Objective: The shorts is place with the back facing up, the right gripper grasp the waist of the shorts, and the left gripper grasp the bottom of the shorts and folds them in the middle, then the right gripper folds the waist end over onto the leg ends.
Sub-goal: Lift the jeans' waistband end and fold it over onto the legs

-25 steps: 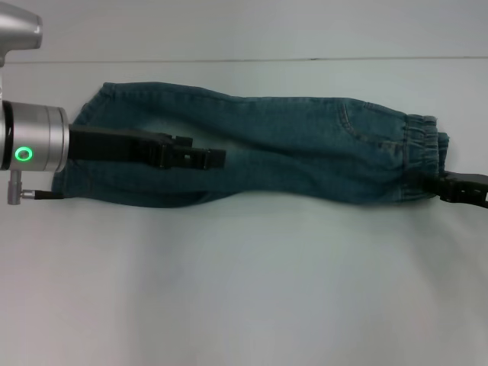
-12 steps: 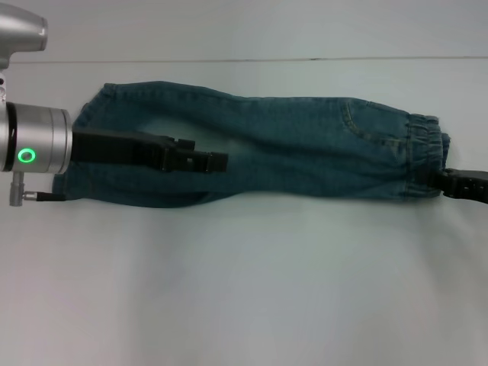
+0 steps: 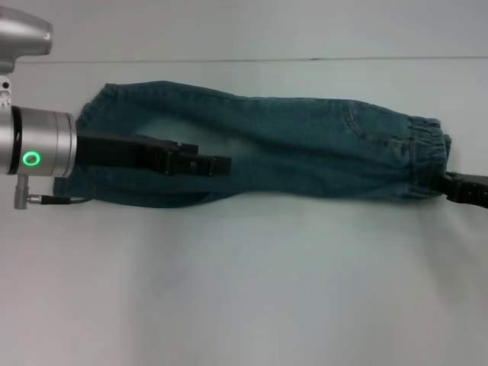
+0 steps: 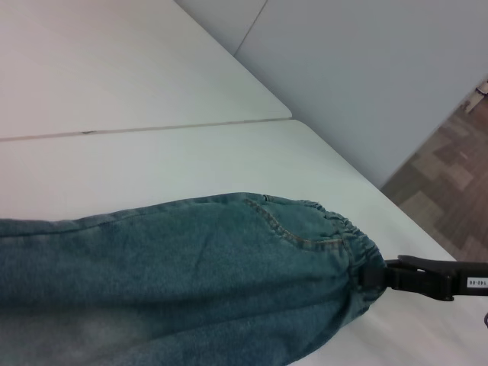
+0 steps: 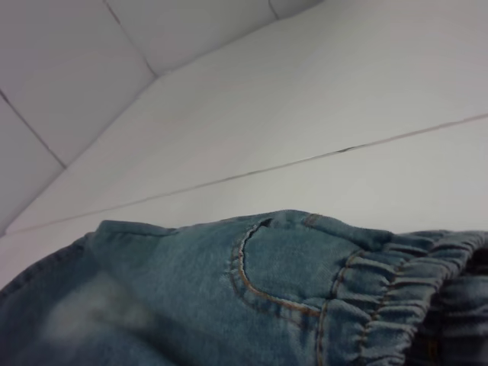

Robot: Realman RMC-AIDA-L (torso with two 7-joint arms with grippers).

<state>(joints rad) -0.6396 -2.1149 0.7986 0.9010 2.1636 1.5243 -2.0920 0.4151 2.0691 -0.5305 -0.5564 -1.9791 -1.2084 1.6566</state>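
A white table (image 3: 252,290) fills the head view, smooth and evenly lit, with a thin seam (image 3: 229,60) running across its far part (the same seam (image 4: 152,128) shows in the left wrist view). Beyond the table's edge stands a pale grey wall (image 4: 366,69), and below it a floor (image 4: 450,183) of brown and grey carpet tiles. The right wrist view shows pale wall panels (image 5: 69,76) with thin joints.

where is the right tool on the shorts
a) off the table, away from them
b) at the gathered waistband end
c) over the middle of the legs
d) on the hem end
b: the right tool meets the shorts at the gathered waistband, as the left wrist view also shows.
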